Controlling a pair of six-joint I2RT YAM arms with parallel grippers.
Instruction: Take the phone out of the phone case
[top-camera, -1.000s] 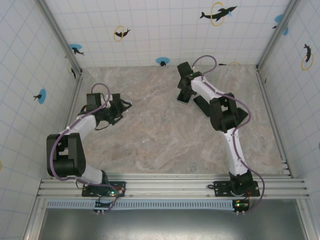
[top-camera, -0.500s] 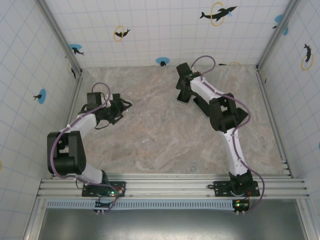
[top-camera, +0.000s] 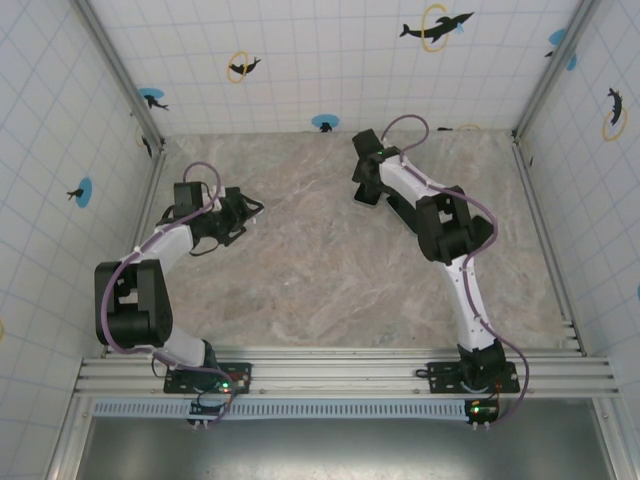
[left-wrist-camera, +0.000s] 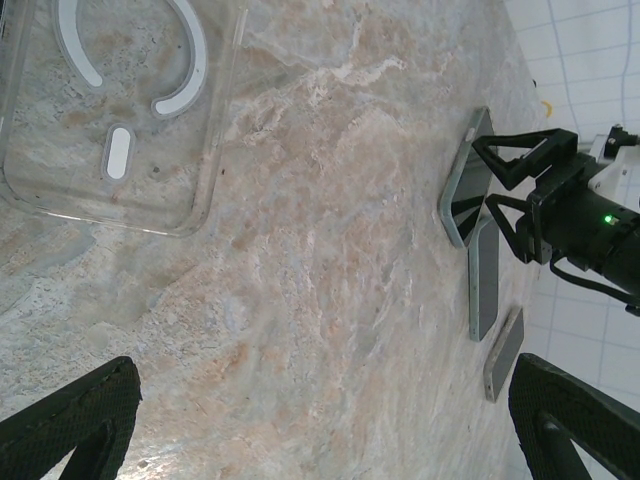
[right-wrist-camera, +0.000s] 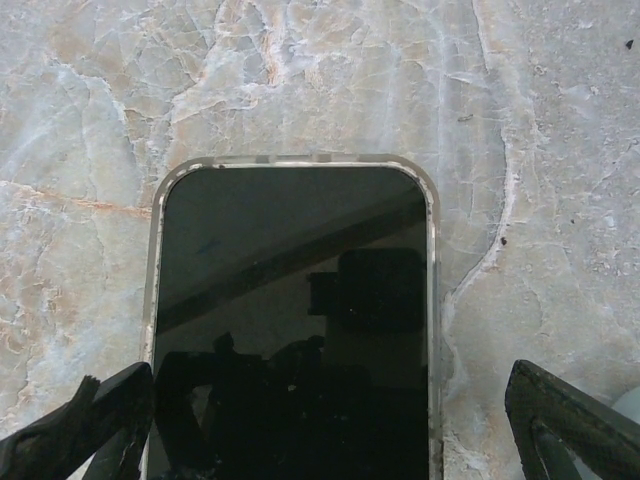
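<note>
On the worktop (right-wrist-camera: 300, 80), toward its far side, the phone (right-wrist-camera: 295, 330) is lying face up and bare. The right claw (right-wrist-camera: 330, 420) is hovering over it, fingers spread wide on either side. Well apart to the left, the clear case (left-wrist-camera: 110, 110) is lying empty by the left claw (left-wrist-camera: 325, 420), also spread. A careless descent could be scraping the screen, or shoving the phone into two slabs (left-wrist-camera: 483, 280) just beside it. Counted: one case, one phone, two slabs, two claws.

Phone (right-wrist-camera: 290, 330) flat on table (right-wrist-camera: 300, 80), dark screen up; clear case (left-wrist-camera: 110, 110) empty, well apart.
</note>
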